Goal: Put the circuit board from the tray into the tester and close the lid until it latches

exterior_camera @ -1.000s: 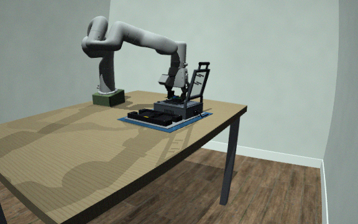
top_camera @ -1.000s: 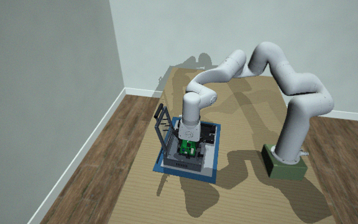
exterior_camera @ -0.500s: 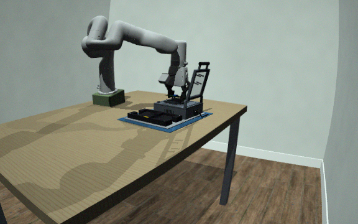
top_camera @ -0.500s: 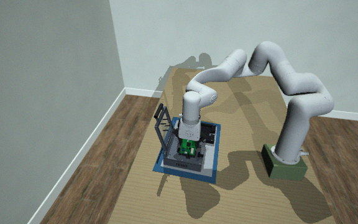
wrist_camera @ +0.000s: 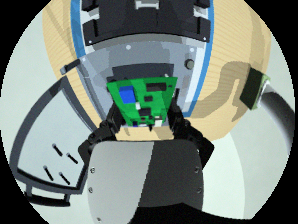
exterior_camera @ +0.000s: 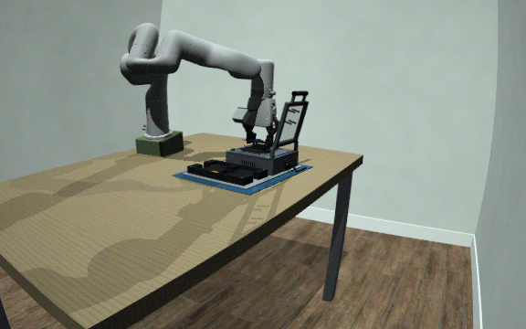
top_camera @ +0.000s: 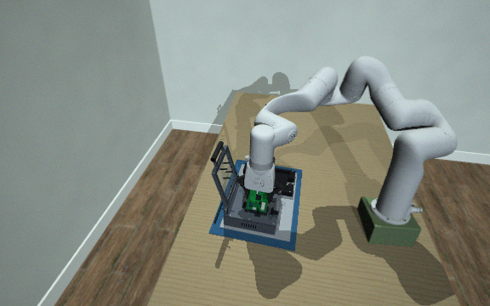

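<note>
My gripper is shut on the circuit board by its long edges, low over the tester. The board is face up, its blue part at upper left in the wrist view. Its white connector points toward the tester's end away from the tray. The board looks slightly tilted and above the dark plate. The pins and board holes are hidden or too small to tell. The lid stands open; its handle is at the top.
The black tray lies beside the tester on the blue-edged mat. The raised lid stands close beside my gripper on the hinge side. A round knob stands on the tester's top. The green arm base is farther off.
</note>
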### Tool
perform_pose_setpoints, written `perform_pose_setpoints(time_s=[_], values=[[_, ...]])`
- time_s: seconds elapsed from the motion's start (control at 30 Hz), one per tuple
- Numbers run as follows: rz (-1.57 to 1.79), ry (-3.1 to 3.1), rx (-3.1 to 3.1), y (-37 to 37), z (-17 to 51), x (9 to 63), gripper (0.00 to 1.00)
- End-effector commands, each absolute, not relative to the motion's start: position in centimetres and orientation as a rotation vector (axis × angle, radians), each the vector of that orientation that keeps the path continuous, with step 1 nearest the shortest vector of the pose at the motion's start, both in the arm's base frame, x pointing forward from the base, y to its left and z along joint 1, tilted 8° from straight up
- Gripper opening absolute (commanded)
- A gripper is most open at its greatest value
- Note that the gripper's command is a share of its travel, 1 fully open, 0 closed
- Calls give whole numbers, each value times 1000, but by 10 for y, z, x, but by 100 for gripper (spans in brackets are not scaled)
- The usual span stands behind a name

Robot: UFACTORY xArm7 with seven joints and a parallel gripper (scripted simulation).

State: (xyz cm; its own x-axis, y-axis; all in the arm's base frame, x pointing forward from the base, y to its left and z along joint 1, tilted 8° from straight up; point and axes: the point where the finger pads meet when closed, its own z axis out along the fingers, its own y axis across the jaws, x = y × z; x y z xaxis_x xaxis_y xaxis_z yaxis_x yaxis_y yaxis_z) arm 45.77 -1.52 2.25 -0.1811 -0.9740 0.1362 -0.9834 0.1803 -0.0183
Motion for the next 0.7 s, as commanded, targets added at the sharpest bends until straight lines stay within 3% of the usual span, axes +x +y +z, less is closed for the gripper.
perform_pose_setpoints(time_s=[0.0,0.67], values=[[162,-2351,1941,-15,25,460,79],[162,-2351,1941,-16,21,457,79]])
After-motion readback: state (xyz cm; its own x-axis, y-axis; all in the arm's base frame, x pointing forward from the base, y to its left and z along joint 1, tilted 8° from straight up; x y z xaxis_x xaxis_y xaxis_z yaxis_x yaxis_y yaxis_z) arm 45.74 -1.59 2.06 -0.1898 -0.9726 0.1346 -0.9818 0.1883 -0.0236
